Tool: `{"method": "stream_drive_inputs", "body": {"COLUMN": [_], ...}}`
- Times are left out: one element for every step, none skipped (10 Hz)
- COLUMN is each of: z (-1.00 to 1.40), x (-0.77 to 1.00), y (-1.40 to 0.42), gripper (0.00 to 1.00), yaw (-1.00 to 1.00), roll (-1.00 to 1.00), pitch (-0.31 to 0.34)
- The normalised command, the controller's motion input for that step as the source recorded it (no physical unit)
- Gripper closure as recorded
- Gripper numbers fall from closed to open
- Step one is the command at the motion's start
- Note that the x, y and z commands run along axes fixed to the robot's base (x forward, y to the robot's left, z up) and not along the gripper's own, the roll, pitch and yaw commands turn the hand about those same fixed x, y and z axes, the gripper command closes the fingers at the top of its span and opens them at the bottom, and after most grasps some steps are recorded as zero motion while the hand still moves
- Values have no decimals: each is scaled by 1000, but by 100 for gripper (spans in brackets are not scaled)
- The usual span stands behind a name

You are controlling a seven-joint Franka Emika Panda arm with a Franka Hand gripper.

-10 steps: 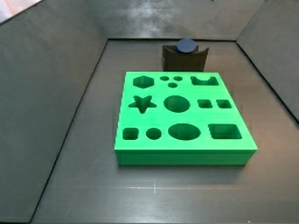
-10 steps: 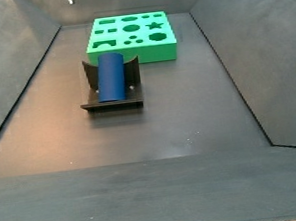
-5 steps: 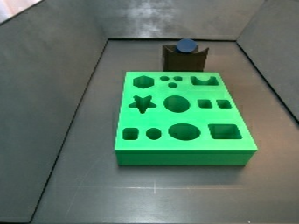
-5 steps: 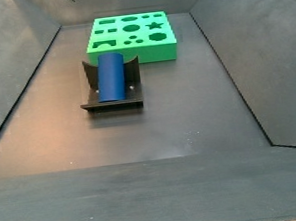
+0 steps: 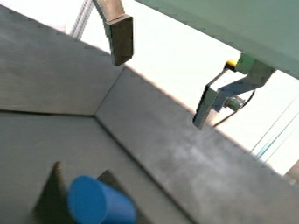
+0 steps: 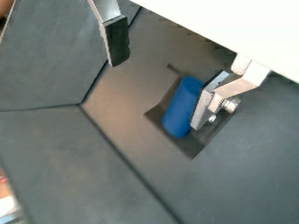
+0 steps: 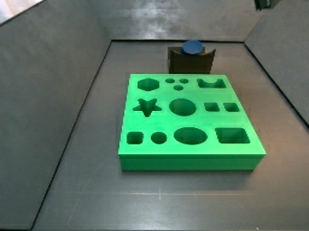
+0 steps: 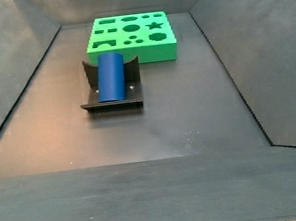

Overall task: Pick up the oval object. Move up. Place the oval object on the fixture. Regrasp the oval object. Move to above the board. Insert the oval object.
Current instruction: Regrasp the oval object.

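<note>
Oval object (image 8: 111, 76) lying lengthwise in the notch of the fixture (image 8: 111, 102), blue against the dark block; seen end-on in a side view as a blue cap (image 7: 192, 47) atop the fixture (image 7: 191, 61). Fixture standing on the dark floor just beside one short edge of the board (image 8: 133, 38), not touching it so far as can be told. Board (image 7: 191, 122) flat on the floor, all cut-outs showing. Gripper (image 6: 163, 52) high above the fixture, only a sliver of it at the top edge of a side view (image 7: 262, 4). Fingers (image 6: 115, 41) spread wide and released, holding nothing, well clear of the peg. In both wrist views, oval object (image 6: 181, 107) visible far below the fingers, resting on the fixture (image 6: 208, 138); likewise peg (image 5: 97, 201) and fingers (image 5: 121, 40).
</note>
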Motion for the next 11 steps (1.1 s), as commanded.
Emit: {"method": "stream_drive_inputs", "body": {"z": [-14, -5, -5, -1000, -1000, -1000, -1000, -1000, -1000, -1000, -1000], "x": [84, 79, 73, 27, 33, 43, 48, 56, 62, 72, 77], "y": [-38, -24, -23, 76, 74, 70, 66, 63, 61, 56, 54], "gripper": [0, 0, 0, 0, 0, 0, 0, 0, 0, 0, 0], "yaw": [113, 129, 136, 87, 94, 94, 90, 78, 65, 45, 33], "roll": [432, 291, 230, 118, 104, 85, 72, 59, 58, 58, 62], "pitch": [114, 100, 85, 44, 21, -10, -26, -55, -67, -78, -77]}}
